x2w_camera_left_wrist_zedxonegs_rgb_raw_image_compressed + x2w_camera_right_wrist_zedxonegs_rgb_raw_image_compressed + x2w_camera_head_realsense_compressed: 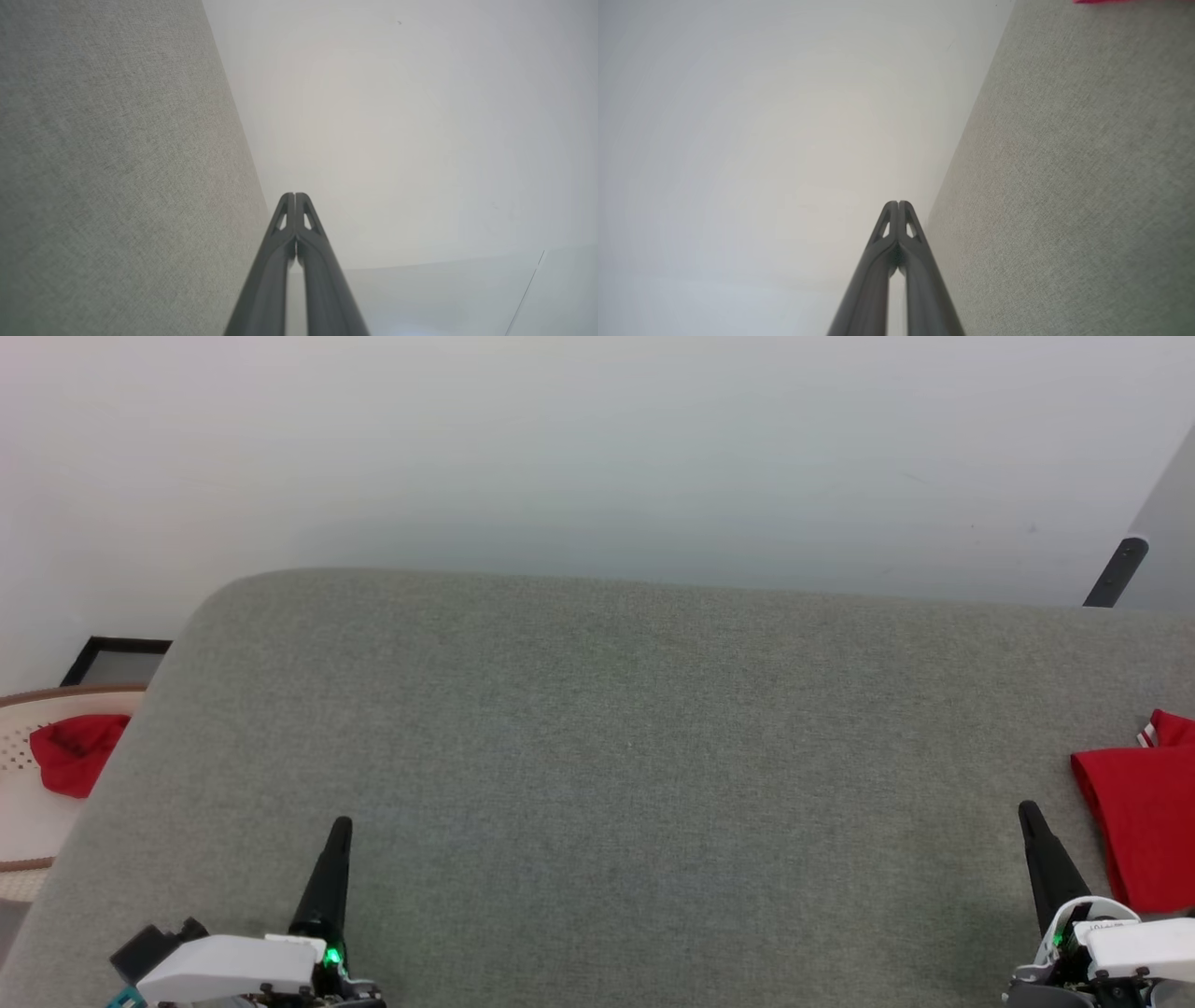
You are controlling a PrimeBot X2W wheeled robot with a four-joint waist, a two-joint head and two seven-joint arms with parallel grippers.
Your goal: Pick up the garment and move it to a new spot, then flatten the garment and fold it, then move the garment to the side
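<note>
**Item: red garment, folded, at the desk's right edge**

Hazards. The garment point(1134, 821) lay hard by the right edge of the desk point(597, 756) (a grey fabric-covered top). Part of it ran out of the head view, so how much overhung, if any, could not be told. The likeliest fault was judged to be a sideways brush from the right jaws, which would drag the fold open or tip the bundle over that edge. A second red cloth point(77, 753) sat in a pale basket point(23, 821) off the desk's left edge and might be mistaken for the task's piece.

Position. The garment was just beside the right jaws, on their outer side, and the tips did not touch it. It lay well apart from the left jaws, which stood towards the front-left corner.

Jaws. Both pairs were pressed shut, tips together, holding nothing, over bare fabric at the front edge.

Status, as judged: folding and setting aside appeared done.
</note>
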